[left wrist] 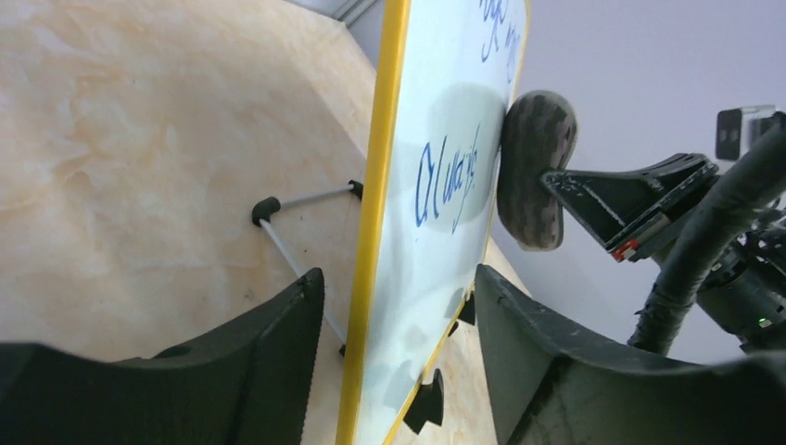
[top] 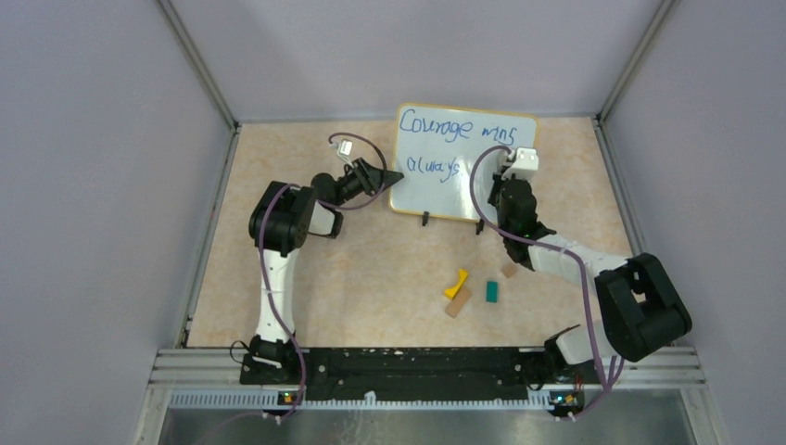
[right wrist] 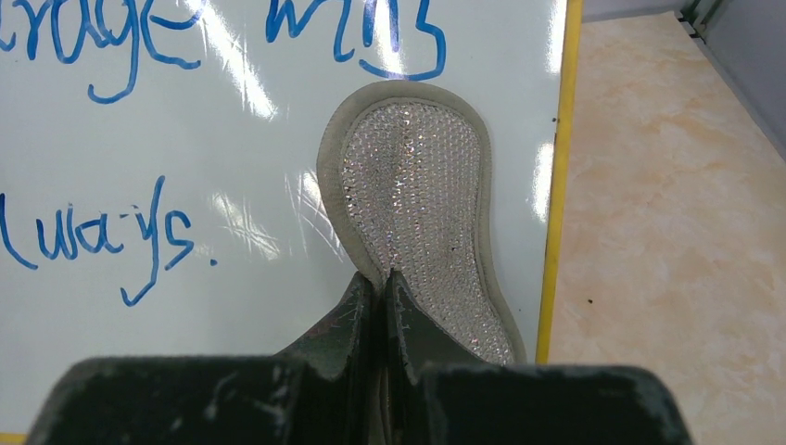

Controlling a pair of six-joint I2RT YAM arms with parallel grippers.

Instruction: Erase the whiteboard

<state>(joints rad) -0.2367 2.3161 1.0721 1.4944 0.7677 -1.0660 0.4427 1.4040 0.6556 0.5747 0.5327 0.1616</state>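
- Whiteboard (top: 461,181): you had it standing upright at the far middle of the tabletop (top: 361,269). It was a smooth, glossy white rectangle with rounded corners and a thin yellow-orange frame (left wrist: 375,232). Blue handwriting covered its upper and left parts.
- Supports: small black clip feet (top: 425,220) held the lower edge. In the left wrist view a thin grey wire leg with a black end cap (left wrist: 269,211) braced the back.
- Left end effector (top: 389,176): your left end effector was wide apart and held nothing. Its dark, matt fingers (left wrist: 278,352) straddled the board's left edge, one behind and one in front, with a gap showing on each side.
- Right end effector (right wrist: 378,278): its jaws were pinched together on the lower end of a grey pad (right wrist: 417,204).
- Grey pad: it was kidney-shaped, with a soft plain rim and a dimpled, glinting mesh centre. It lay flat against the board's face near the right frame, below the top line of writing and to the right of the lower word.
- Tabletop: it was beige with a marbled pattern.
- Loose pieces: a bent yellow piece (top: 455,284), a teal block (top: 492,291) and two tan blocks (top: 458,302) lay in front of the board, well apart from it and close beside your right arm.
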